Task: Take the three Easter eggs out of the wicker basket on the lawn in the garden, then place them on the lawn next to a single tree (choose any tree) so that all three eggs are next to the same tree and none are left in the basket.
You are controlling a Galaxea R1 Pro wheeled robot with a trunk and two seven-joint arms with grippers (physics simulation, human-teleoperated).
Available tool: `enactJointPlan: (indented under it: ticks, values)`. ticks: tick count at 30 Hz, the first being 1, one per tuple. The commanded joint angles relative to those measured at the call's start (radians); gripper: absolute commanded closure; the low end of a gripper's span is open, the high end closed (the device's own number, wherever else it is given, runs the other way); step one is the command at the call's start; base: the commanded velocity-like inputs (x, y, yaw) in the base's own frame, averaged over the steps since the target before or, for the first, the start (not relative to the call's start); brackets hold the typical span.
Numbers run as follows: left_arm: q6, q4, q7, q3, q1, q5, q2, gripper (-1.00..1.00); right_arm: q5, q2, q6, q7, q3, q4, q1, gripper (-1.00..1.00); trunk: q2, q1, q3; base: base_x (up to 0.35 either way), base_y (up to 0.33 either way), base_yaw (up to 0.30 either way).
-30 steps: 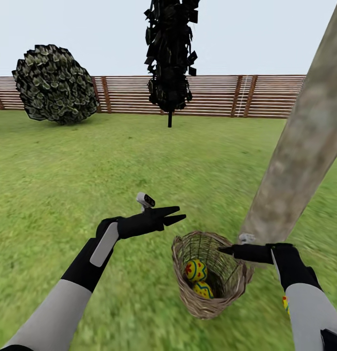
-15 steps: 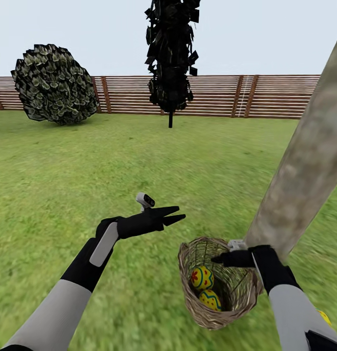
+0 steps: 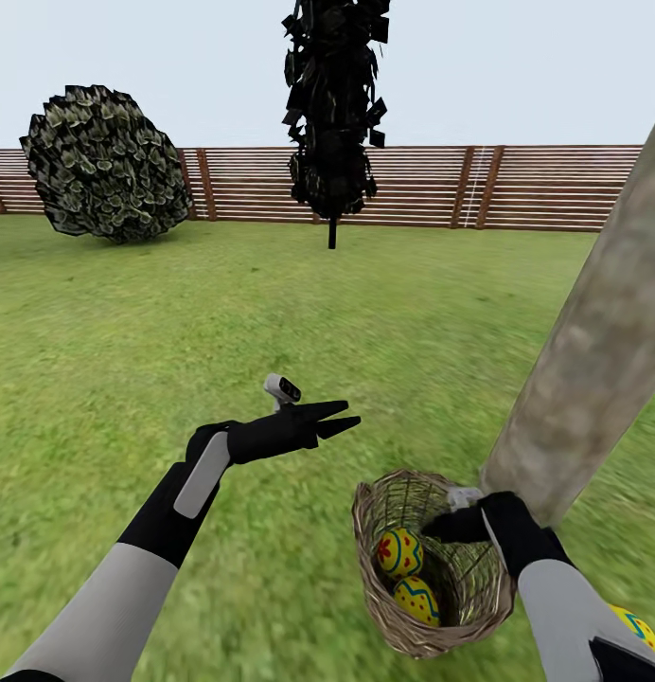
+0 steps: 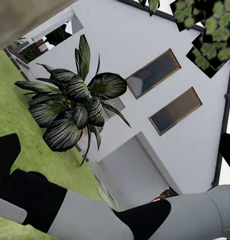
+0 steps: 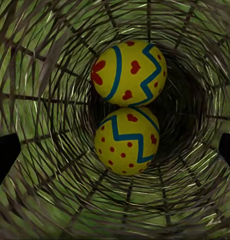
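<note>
Right, right jaws (image 3: 439, 527) hang inside the mouth of the wicker basket (image 3: 384, 587), spread wide: in the right wrist view 1 dark fingertip (image 5: 5, 157) sits at each edge of frame with both eggs between them, nothing gripped. Left jaws (image 3: 339, 418) hover over bare grass off to the basket's left, spread wide too and empty.

2 Easter eggs in the basket: upper egg (image 5: 128, 72) and lower egg (image 5: 127, 140), touching, stacked against the woven bottom. A 3rd egg (image 3: 638, 627) peeks out on the lawn (image 3: 176, 313) at the lower right, behind the right forearm, near the tree (image 3: 593, 369).

Handling, my read: eggs look rigid, smooth and glossy, so likely slippery and light; the rounded shell will squirt out if pinched off-centre. Best hold is across the widest part, fingers on opposite sides. Upper egg is the freer one; take it first. Basket looks light with an open weave, so it may tip or drag if a finger snags the twigs.

Looks: bright yellow shells, blue zigzag bands, red hearts on the upper egg, red dots plus a heart on the lower. Basket is brown lattice twig, standing just beside the pale mottled trunk.
</note>
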Motion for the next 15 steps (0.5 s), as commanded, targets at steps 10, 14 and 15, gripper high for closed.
enactJointPlan:
  ticks: [10, 14, 15]
  values:
    - [0.003, 0.001, 0.0, -0.002, -0.001, 0.001, 0.0, -1.0, 0.016, 0.002, 0.004, -0.105, -0.005, 0.087, -0.001, -1.0, 0.0, 0.0, -0.001, 0.0, 0.0, 0.0]
    - [0.003, 0.001, -0.001, -0.002, -0.001, 0.002, 0.0, -1.0, 0.013, 0.002, 0.042, -0.106, -0.005, 0.097, -0.001, -1.0, 0.0, 0.0, -0.001, 0.0, 0.0, 0.0]
    - [0.003, 0.001, -0.001, -0.002, -0.001, 0.002, 0.0, -1.0, 0.012, 0.002, 0.072, -0.105, -0.005, 0.097, -0.001, -1.0, 0.0, 0.0, -0.001, 0.0, 0.0, 0.0]
